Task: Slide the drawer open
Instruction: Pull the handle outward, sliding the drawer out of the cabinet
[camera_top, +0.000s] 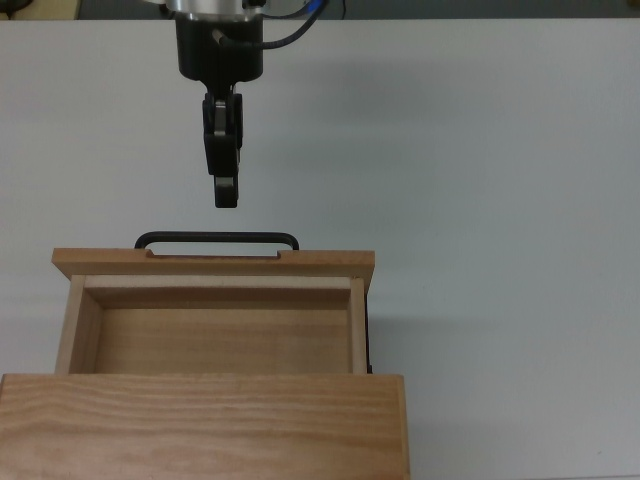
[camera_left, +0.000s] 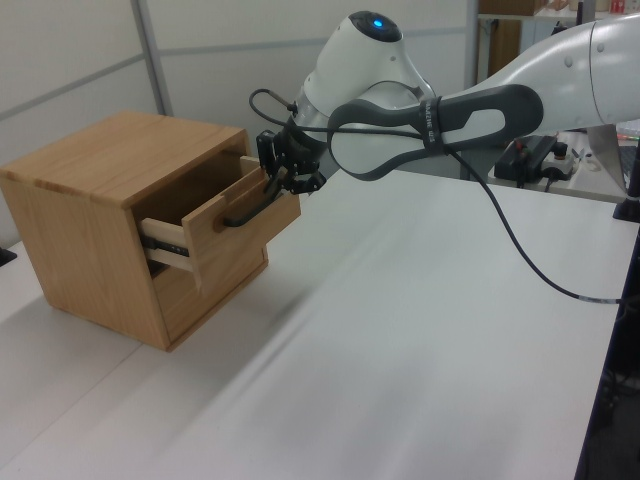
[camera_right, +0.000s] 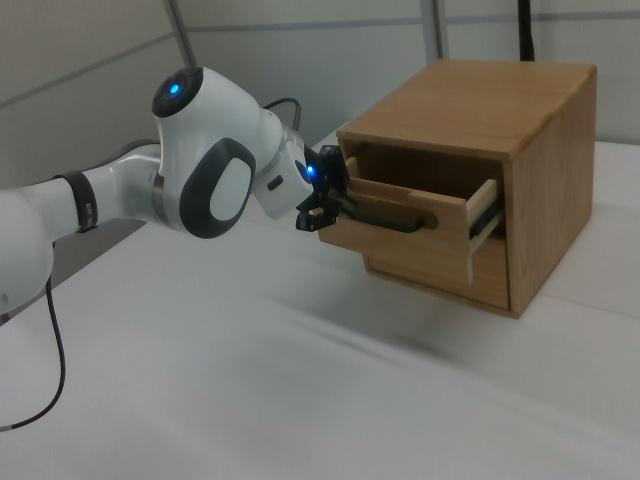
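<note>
The light wooden drawer (camera_top: 213, 264) stands pulled partway out of its cabinet (camera_top: 200, 425), and its inside shows empty in the top view. Its thin black bar handle (camera_top: 217, 239) runs along the front panel. My gripper (camera_top: 225, 197) points at the handle from a short way off, with bare table between them, and it holds nothing. In the left view the gripper (camera_left: 285, 183) hangs just right of the drawer front (camera_left: 235, 228) and above the handle (camera_left: 248, 212). In the right view the gripper (camera_right: 312, 220) sits left of the handle (camera_right: 385, 217) and the drawer (camera_right: 420, 247).
The white table (camera_top: 500, 200) stretches around the cabinet. A black cable (camera_left: 520, 250) trails from the arm over the table in the left view. A lower drawer front (camera_left: 215, 285) sits shut under the open one.
</note>
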